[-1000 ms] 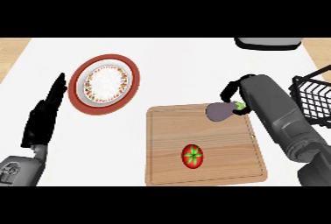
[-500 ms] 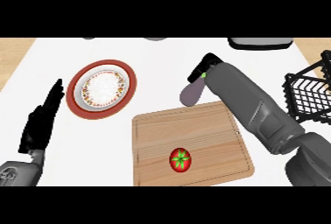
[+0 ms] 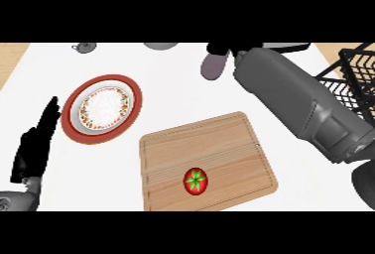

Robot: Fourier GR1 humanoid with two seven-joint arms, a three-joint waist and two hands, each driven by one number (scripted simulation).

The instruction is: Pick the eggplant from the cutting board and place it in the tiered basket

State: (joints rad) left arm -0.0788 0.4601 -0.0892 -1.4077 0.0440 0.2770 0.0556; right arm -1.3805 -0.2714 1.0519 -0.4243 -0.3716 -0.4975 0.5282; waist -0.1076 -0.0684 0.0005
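While clutching the purple eggplant (image 3: pixel 212 67) in the curled black right robot hand (image 3: pixel 219 49), risking snagging on the black wire basket (image 3: pixel 356 74).

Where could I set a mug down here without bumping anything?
Free: the board above the tomato, and the counter between plate and eggplant. Crowded: the right side, under the forearm beside the basket.

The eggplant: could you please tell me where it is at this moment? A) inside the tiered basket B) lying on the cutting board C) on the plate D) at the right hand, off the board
D: the eggplant is at the right hand, past the far edge of the cutting board, which bears only the tomato.
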